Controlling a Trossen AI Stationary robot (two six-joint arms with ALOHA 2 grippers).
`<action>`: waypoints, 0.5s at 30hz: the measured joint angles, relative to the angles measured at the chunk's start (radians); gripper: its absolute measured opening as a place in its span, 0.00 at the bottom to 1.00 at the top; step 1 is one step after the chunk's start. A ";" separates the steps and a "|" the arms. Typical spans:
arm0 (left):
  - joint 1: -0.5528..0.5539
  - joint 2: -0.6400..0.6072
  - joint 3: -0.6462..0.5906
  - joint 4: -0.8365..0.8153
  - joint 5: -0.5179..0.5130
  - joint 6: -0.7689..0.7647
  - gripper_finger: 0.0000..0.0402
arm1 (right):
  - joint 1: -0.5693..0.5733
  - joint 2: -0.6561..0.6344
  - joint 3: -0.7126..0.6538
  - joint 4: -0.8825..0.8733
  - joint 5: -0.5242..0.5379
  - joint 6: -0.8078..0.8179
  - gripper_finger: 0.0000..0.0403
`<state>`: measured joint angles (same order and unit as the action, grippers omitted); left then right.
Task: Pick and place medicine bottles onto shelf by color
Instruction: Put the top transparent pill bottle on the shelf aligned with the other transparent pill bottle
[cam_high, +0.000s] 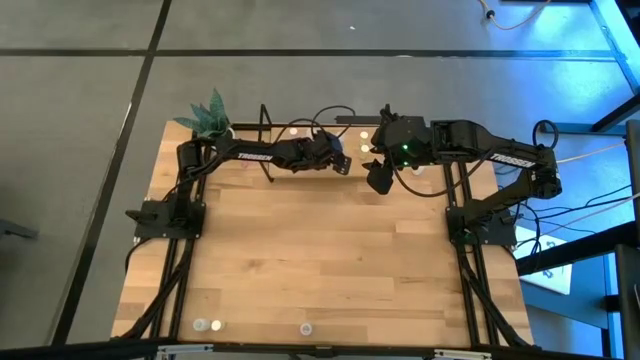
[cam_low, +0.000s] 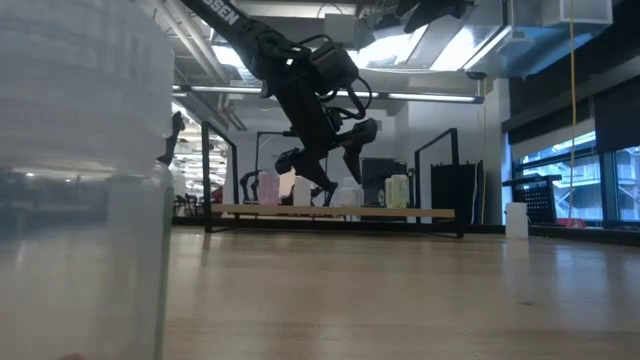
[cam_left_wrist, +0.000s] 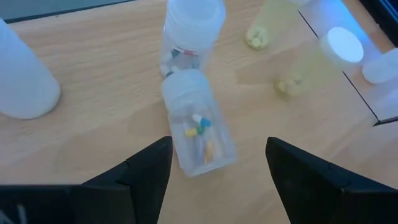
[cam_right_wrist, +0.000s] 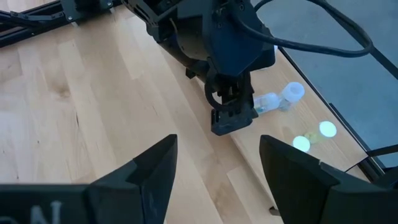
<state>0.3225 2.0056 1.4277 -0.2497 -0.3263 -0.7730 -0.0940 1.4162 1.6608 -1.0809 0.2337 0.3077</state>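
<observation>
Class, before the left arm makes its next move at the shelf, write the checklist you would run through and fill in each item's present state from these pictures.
1. Left gripper open: ok, fingers spread with nothing clamped between them.
2. Target lined up: ok, a clear bottle with coloured pills lies tipped over on the shelf just ahead of the gap.
3. Target upright: not ok, it lies on its side.
4. Room around target: not ok, another clear bottle touches its far end.
5. Right gripper clear: ok, open, empty, set back from the left gripper.
6. Target's correct colour group: cannot tell.
</observation>
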 joint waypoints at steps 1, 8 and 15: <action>0.000 0.000 0.000 0.000 0.000 0.005 0.63 | 0.000 0.000 0.000 0.000 0.000 0.000 0.57; 0.000 0.011 0.000 -0.003 0.027 0.025 0.63 | 0.000 0.000 0.000 0.000 0.000 0.002 0.57; 0.000 0.033 0.000 0.001 0.073 0.023 0.63 | 0.000 0.000 0.000 0.000 0.000 0.000 0.57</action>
<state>0.3225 2.0382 1.4277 -0.2485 -0.2535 -0.7498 -0.0940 1.4162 1.6608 -1.0813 0.2337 0.3077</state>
